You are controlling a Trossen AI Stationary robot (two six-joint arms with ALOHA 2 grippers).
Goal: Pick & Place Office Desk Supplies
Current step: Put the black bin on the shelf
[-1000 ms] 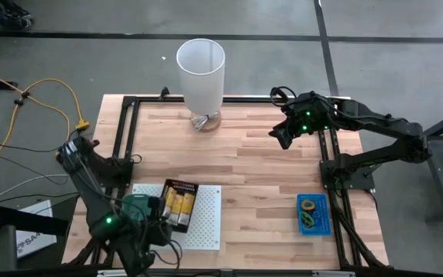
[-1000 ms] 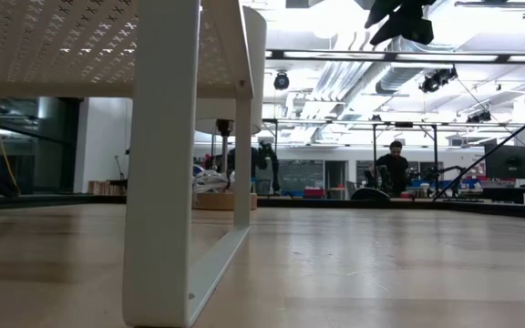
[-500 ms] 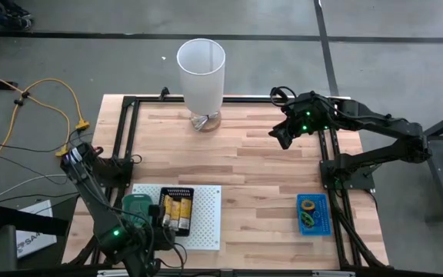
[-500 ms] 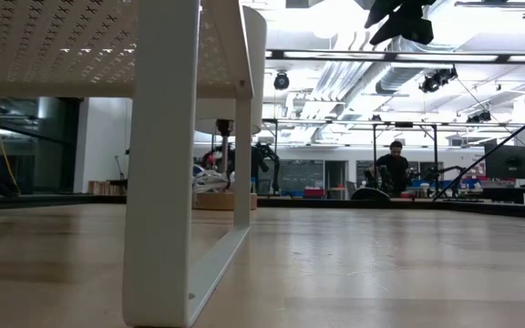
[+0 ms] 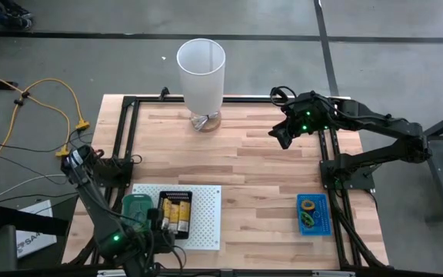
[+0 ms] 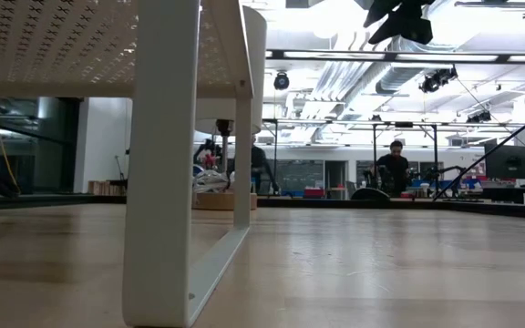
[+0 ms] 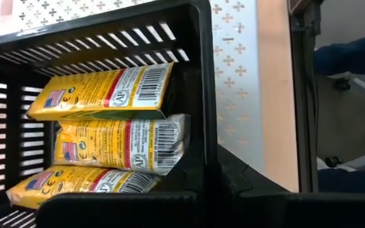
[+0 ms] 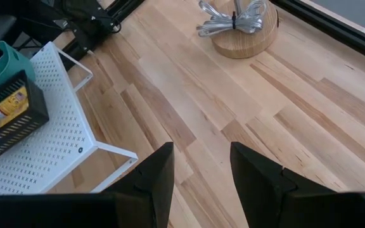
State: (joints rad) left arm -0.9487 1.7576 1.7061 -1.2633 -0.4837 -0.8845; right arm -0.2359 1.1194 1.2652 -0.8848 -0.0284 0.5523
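Observation:
A black slotted basket (image 5: 175,214) holding yellow-orange packets (image 7: 106,139) is over the white perforated board (image 5: 206,223), beside a teal container (image 5: 135,206). My left gripper (image 5: 158,225) is at the basket's near end and is shut on its wall. Whether the basket rests on the board or hangs just above it, I cannot tell. Coloured rings (image 5: 308,214) lie in a small blue tray (image 5: 318,201) at the right near corner. My right gripper (image 5: 281,137) hovers open over the far right of the table and touches nothing. My left gripper (image 7: 211,190) grips the basket's side wall (image 7: 204,114) at its top rim, one finger inside the basket and one outside. The fingers come from the table's left side. In the right wrist view the basket (image 8: 8,120) is tilted over the board.
A tall white cylinder (image 5: 201,73) stands at the far edge by a round wooden base with a silver cord bundle (image 8: 236,19). The board stands on white legs (image 6: 162,164). Black frame rails run along both table sides. Bare wood (image 5: 244,169) lies between the arms.
My left arm has drawn back toward the table's near edge, still shut on the basket. The basket has slid with it toward the near edge of the white board and turned a little squarer to it. My right arm has kept still.

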